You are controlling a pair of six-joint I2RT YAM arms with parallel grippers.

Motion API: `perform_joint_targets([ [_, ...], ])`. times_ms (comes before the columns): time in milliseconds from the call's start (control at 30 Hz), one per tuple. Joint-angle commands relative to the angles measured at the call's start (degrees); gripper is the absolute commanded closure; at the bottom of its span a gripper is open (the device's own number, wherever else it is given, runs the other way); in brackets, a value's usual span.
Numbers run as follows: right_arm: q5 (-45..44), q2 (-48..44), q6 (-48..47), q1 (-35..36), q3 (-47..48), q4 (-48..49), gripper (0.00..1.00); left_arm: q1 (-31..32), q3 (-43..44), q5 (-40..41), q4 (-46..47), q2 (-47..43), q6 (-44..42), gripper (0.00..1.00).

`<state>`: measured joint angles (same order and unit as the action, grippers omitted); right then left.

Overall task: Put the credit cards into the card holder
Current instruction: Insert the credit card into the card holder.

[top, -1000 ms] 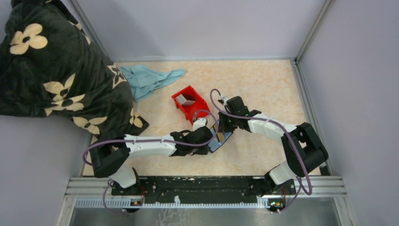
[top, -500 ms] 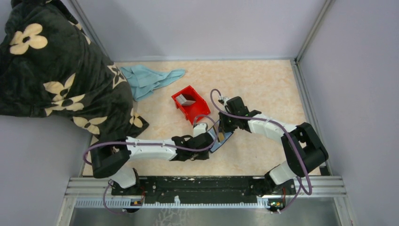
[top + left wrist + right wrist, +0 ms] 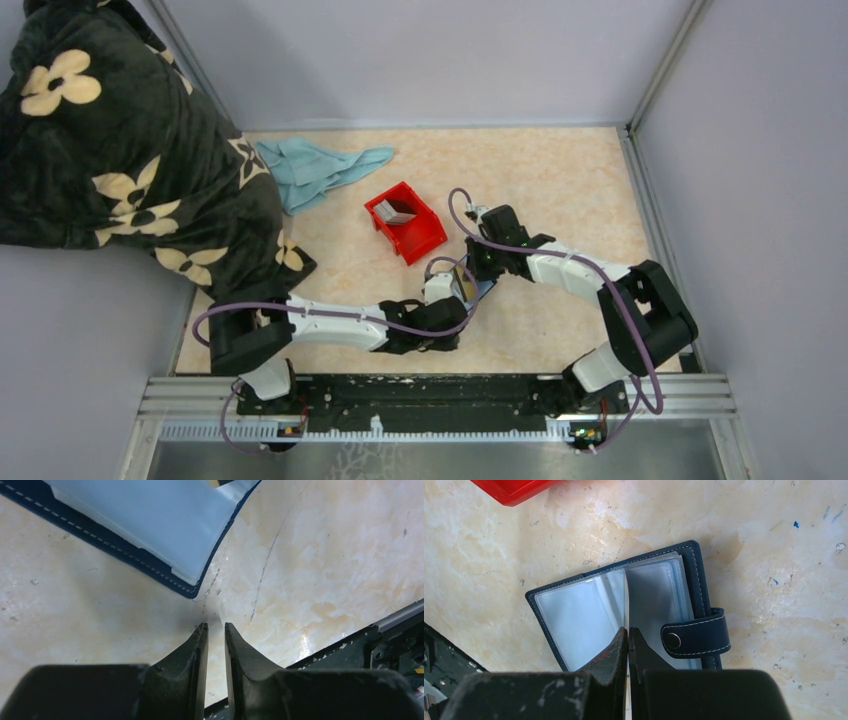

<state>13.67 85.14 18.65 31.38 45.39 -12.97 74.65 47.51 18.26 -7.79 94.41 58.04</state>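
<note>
The card holder (image 3: pixel 634 605) lies open on the table, a navy wallet with clear sleeves and a snap tab. My right gripper (image 3: pixel 628 628) is shut on one sleeve and holds it upright. In the top view the card holder (image 3: pixel 480 293) is between the two grippers, and a tan credit card (image 3: pixel 462 286) shows at its left edge. My left gripper (image 3: pixel 215 626) is just off the card holder's corner (image 3: pixel 150 525). Its jaws stand a narrow gap apart with only bare table between them. A greyish credit card (image 3: pixel 397 211) stands in the red bin (image 3: pixel 420 240).
A corner of the red bin (image 3: pixel 514 490) lies just beyond the holder. A light blue cloth (image 3: pixel 320 170) and a dark floral blanket (image 3: pixel 110 140) lie at the back left. The black base rail (image 3: pixel 380 640) runs close to the left gripper.
My left arm has swung right and towards the near edge, its gripper drawing back from the holder with the jaws narrower. The right gripper has stayed shut on the sleeve.
</note>
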Motion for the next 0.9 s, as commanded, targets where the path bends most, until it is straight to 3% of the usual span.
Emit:
perform_joint_targets([
  [0,-2.6,-0.9,0.5,0.4,0.0,-0.7,1.00,0.4,0.8,3.3,-0.8,3.6,1.4,0.74],
  [867,-5.8,-2.9,1.6,2.9,-0.6,-0.8,1.00,-0.1,2.6,14.5,-8.3,7.8,7.1,0.70],
])
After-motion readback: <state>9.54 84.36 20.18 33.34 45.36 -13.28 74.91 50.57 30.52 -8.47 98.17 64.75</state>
